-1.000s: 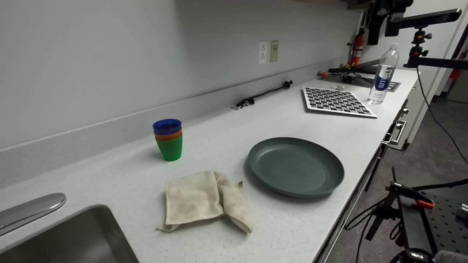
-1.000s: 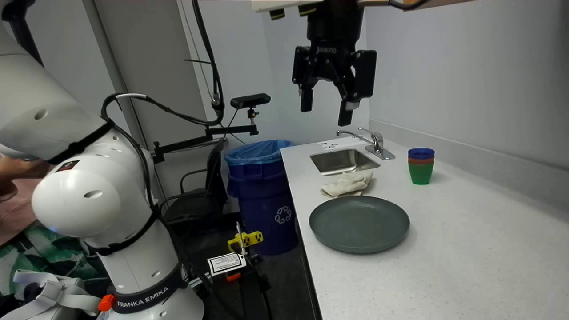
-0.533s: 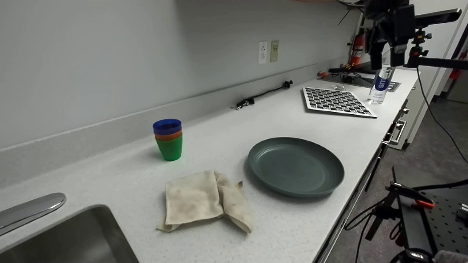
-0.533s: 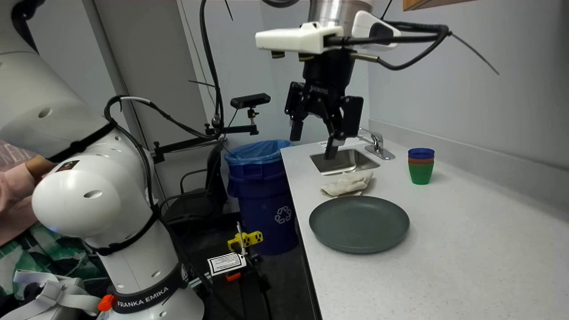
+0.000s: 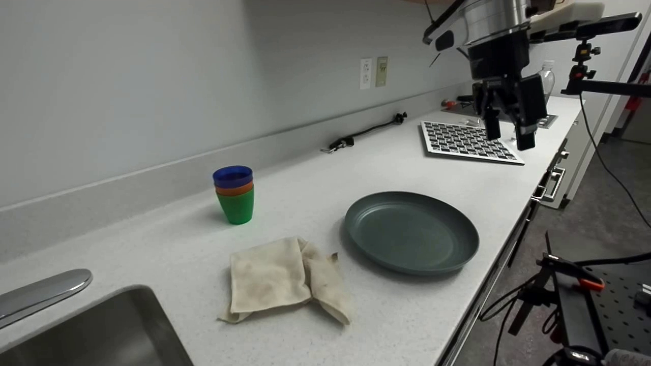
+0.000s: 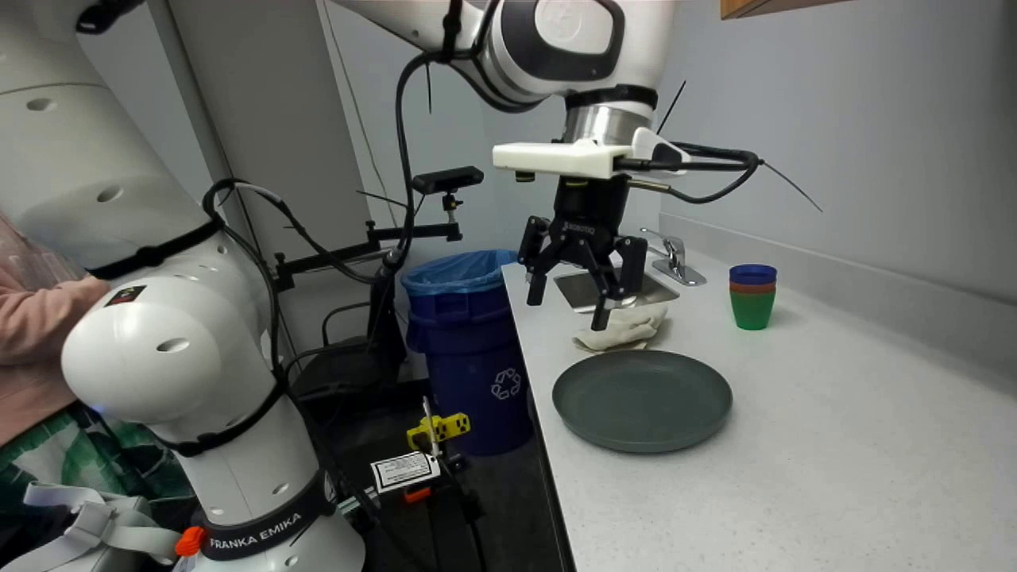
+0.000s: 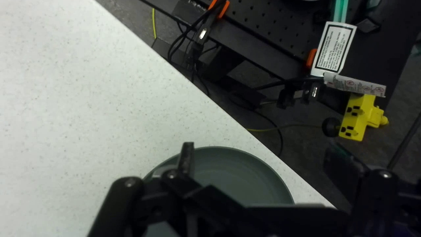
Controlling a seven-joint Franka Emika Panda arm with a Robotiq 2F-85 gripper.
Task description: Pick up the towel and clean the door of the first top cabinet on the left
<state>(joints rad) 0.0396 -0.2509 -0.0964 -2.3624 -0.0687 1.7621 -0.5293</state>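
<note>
The beige towel [image 5: 269,277] lies crumpled and partly folded on the white counter between the plate and the sink; it also shows in an exterior view [image 6: 632,324]. My gripper [image 5: 509,137] is open and empty, pointing down in the air above the counter. In an exterior view my gripper [image 6: 568,308] partly overlaps the sink and towel but is apart from the towel. In the wrist view my open gripper [image 7: 261,149] has the plate behind its fingers; the towel is out of that view. Only a wooden lower corner of a top cabinet [image 6: 783,6] shows; its door is out of view.
A dark green plate [image 5: 412,231] lies beside the towel, and shows in the wrist view [image 7: 236,174]. Stacked cups [image 5: 234,198] stand near the wall. The sink [image 6: 576,295] and faucet [image 6: 675,258] lie beyond the towel. A checkered board [image 5: 457,140] and bottle [image 5: 546,80] stand farther along.
My gripper has come down from high up and moved closer to the plate and towel, tilting slightly. It stays open. The towel, plate and cups have not moved.
</note>
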